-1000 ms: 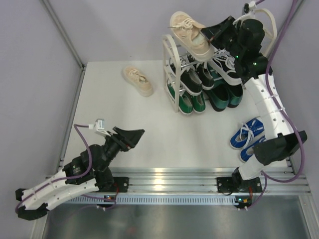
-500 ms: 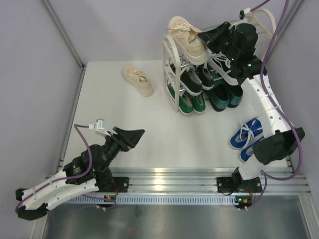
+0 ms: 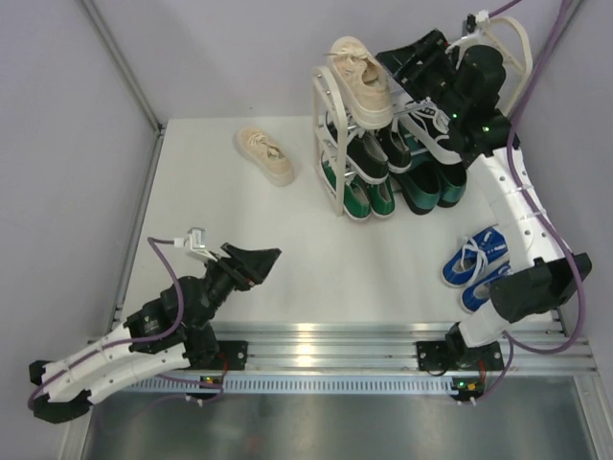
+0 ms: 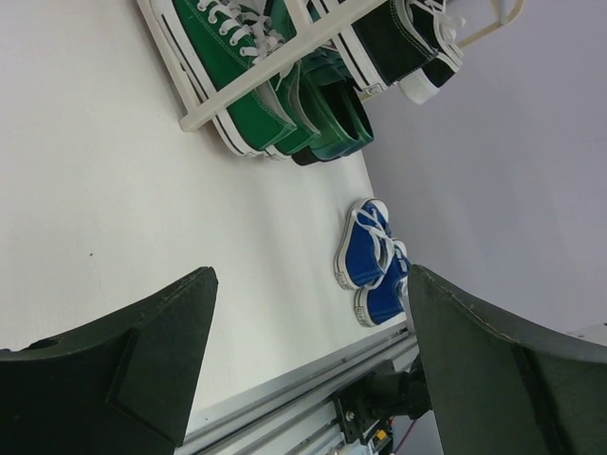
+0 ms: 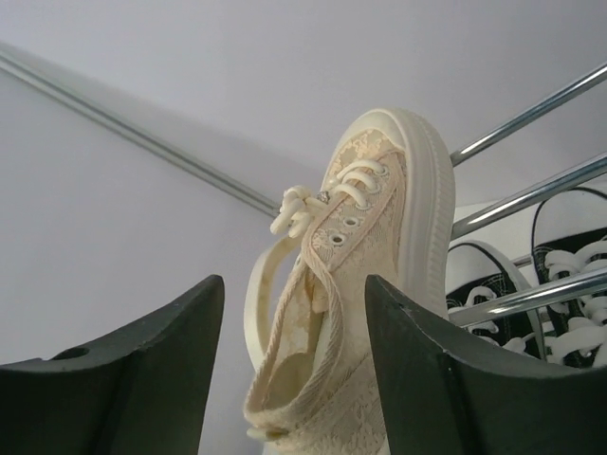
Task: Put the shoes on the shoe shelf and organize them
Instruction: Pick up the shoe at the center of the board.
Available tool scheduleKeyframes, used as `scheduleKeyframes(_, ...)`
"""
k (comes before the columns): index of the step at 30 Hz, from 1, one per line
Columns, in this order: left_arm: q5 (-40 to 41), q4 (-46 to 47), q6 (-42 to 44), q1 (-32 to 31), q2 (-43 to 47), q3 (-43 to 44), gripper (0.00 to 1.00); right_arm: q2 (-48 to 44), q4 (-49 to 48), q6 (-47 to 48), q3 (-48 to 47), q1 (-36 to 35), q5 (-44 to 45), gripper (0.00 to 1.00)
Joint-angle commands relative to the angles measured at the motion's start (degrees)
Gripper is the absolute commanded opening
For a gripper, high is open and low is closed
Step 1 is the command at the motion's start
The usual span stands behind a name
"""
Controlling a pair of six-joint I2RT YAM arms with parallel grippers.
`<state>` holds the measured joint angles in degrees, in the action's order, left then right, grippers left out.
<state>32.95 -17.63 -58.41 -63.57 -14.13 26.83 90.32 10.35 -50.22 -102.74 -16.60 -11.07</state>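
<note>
Right gripper [image 5: 292, 284] is standing parted, gripping nothing. Cream chunky sneaker [image 3: 362, 69] is perching atop shoe shelf [image 3: 330, 144], 1 o'clock. Risk: a finger brushing it, tipping it off the thin rods. Left gripper [image 4: 308, 284] is gaping, empty.

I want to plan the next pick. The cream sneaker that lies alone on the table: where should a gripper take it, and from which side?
The cream sneaker seems to rest sole down on the table, apart from the shelf, both long sides free. So probably come from above, jaws across its narrow width at the laces.
</note>
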Motion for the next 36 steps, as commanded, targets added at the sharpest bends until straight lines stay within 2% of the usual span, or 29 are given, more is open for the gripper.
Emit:
scheduleKeyframes(1,2.02,4.53,3.73,0.11,-3.61,1.55,0.87,-5.24,-2.97,3.27,-0.7,2.62,-1.06,0.62)
scheduleKeyframes(5,5.19,6.38,7.34,0.11,-9.06,4.71,0.87,-9.54,-0.51,11.61,-1.85,5.52,-0.79,0.72)
scheduleKeyframes(6,6.24,6.64,7.87,0.11,-10.38,5.51,0.87,-10.51,0.19,17.2,-1.76,6.57,-1.75,0.76)
scheduleKeyframes(8,9.4,7.17,10.5,0.11,-14.33,7.71,0.88,-15.06,0.64,23.11,1.56,7.72,-5.16,0.9)
scheduleKeyframes(9,10.54,7.52,11.56,0.2,-15.65,8.32,0.89,-16.92,-0.49,29.93,3.75,10.07,-16.33,0.93)
scheduleKeyframes(10,12.21,7.52,12.96,0.2,-18.27,8.94,0.89,-18.94,-3.99,32.7,9.52,11.92,-23.49,0.97)
scheduleKeyframes(12,12.5,8.31,15.07,1.51,-20.92,10.78,0.9,-25.09,-4.9,39.73,15.52,16.75,-40.86,0.99)
scheduleKeyframes(13,11.01,8.49,15.69,4.74,-23.81,11.57,0.9,-26.94,0.06,42.28,20.16,18.95,-43.66,0.99)
scheduleKeyframes(15,-0.65,8.75,15.09,10.89,-27.07,13.24,0.9,-32.39,9.2,56.05,23.88,20.46,-48.49,1.0)
scheduleKeyframes(16,-5.39,9.62,13.43,19.45,-30.57,13.6,0.89,-34.06,17.6,60.98,27.55,20.55,-48.87,1.0)
scheduleKeyframes(17,-10.57,10.67,12.63,23.71,-32.35,13.77,0.89,-37.55,21.86,69.47,29.68,20.64,-49.13,0.99)
scheduleKeyframes(18,-16.89,11.73,11.58,27.76,-36.37,14.12,0.88,-39.33,25.04,73.12,33.44,20.73,-48.79,1.0)
scheduleKeyframes(19,-20.0,14.0,11.13,34.15,-38.67,14.48,0.88,-42.13,27.77,76.55,35.31,20.73,-48.61,0.99)
scheduleKeyframes(20,-22.55,15.24,10.43,36.91,-41.13,14.91,0.88,-43.46,32.41,81.46,37.15,20.73,-47.91,0.99)
scheduleKeyframes(21,-28.15,16.3,9.12,39.55,-46.9,16.57,0.88,-44.7,33.85,83.07,40.83,20.73,-47.73,0.99)
scheduleKeyframes(22,-30.38,17.01,8.32,44.36,-50.0,18.07,0.86,-46.71,35.16,84.57,42.78,20.73,-47.55,0.99)
scheduleKeyframes(25,-35.41,16.75,7.96,49.93,-62.3,25.62,0.83,-48.92,36.32,86.94,49.37,20.73,-48.34,0.99)
scheduleKeyframes(27,-35.24,16.92,9.71,50.82,-69.67,29.67,0.83,-49.71,35.28,86.96,52.97,20.73,-48.7,0.99)
scheduleKeyframes(32,-36.64,23.51,11.22,52.76,-79.63,36.71,0.83,-53.93,31.4,85.73,58.26,21.69,-48.6,1.0)
scheduleKeyframes(36,-35.06,23.35,12.18,53.46,-88.34,42.86,0.82,-56.22,30.79,85.99,60.46,21.96,-49.05,0.99)
